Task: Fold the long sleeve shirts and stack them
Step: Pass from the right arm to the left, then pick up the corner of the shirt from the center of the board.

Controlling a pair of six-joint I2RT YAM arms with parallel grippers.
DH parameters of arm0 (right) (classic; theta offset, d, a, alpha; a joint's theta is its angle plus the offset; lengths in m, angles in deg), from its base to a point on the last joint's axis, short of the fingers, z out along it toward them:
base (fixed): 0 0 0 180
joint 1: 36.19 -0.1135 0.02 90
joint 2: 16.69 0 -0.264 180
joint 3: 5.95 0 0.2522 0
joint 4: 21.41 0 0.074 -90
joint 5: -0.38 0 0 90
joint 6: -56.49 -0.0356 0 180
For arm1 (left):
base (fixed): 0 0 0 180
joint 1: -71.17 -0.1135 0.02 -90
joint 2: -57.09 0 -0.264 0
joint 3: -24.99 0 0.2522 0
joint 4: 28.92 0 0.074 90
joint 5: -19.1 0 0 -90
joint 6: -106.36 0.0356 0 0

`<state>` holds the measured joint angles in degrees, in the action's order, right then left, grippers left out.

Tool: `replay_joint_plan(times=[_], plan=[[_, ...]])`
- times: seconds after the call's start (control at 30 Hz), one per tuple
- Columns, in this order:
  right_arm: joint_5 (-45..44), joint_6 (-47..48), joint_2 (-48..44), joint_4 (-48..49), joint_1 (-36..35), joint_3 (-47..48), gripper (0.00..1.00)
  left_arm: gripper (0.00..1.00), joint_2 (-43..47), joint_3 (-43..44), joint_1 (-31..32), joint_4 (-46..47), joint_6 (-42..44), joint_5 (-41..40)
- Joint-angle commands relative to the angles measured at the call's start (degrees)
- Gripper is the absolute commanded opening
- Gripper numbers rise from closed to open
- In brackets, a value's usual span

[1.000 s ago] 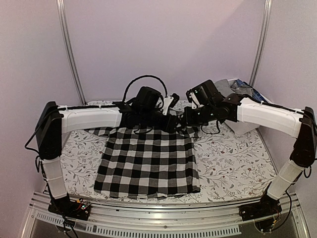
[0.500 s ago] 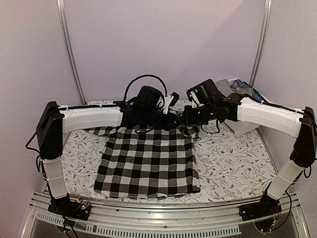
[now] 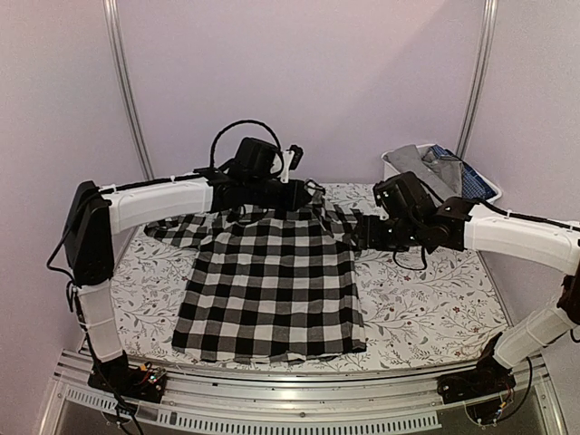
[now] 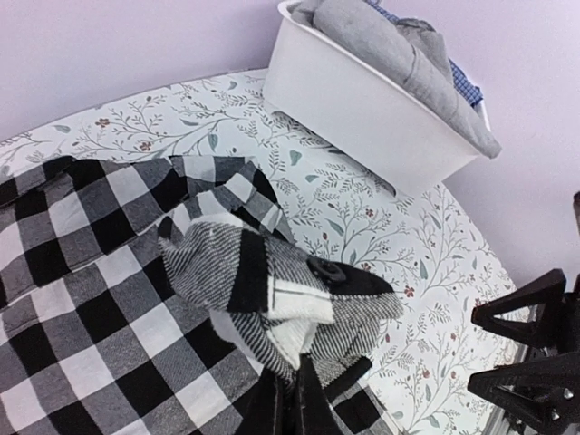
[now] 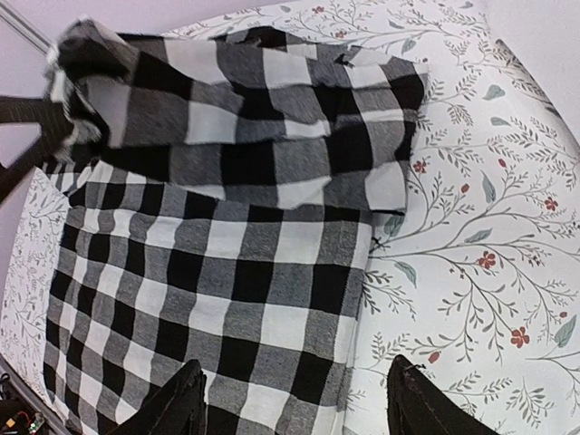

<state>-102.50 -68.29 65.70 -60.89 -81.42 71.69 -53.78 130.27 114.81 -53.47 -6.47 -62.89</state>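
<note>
A black-and-white checked long sleeve shirt [image 3: 272, 290] lies flat on the table, its body [image 5: 227, 281] spread out unfolded. My left gripper [image 3: 304, 195] is shut on the buttoned cuff [image 4: 299, 290] of a sleeve and holds it a little above the shirt's far edge. That sleeve drapes across the collar end [image 5: 272, 136]. My right gripper [image 3: 362, 234] is open beside the shirt's far right corner. Its fingers [image 5: 186, 403] straddle the shirt's right edge with nothing between them.
A white bin [image 3: 394, 165] stands at the back right, and it [image 4: 362, 109] holds a grey shirt [image 4: 390, 41] and a blue patterned one [image 3: 462, 172]. The tablecloth [image 3: 426, 299] has a floral print. The shirt's other sleeve [image 3: 177, 231] lies spread toward the left.
My left gripper shut on the cuff and lifted it back and left. My right gripper opened, let go of the cloth and pulled away to the right.
</note>
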Motion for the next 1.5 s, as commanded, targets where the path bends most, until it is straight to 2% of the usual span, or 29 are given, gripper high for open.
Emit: replay_joint_plan(times=[0.0,0.1,0.43,0.8,1.2,1.3,1.47], plan=[[-0.97,-3.90,-1.31,0.37,0.16,-5.41,0.61,0.00,2.62,1.38,-3.07,-2.23,-0.17,-1.03],[0.44,-5.40,-1.55,0.56,0.22,-8.79,0.56,0.00,4.67,1.12,-4.70,-3.09,0.68,-1.21],[7.99,-8.17,0.01,4.95,-0.47,-16.00,0.47,0.00,10.92,-2.08,-10.97,-5.22,1.65,-1.76],[11.07,-11.51,6.08,6.68,-6.67,-16.58,0.46,0.00,15.37,-7.05,-16.06,-5.43,2.60,-0.39],[12.28,-17.89,2.31,4.84,-13.39,-21.24,0.44,0.00,16.02,-8.73,-18.20,-4.94,3.23,1.29],[12.31,-19.48,1.75,3.61,-15.25,-21.01,0.36,0.00,15.81,-8.73,-18.42,-4.77,3.17,1.39],[11.76,-21.27,1.42,-0.56,-17.72,-19.04,0.10,0.00,15.26,-8.35,-18.87,-4.59,3.00,1.71]])
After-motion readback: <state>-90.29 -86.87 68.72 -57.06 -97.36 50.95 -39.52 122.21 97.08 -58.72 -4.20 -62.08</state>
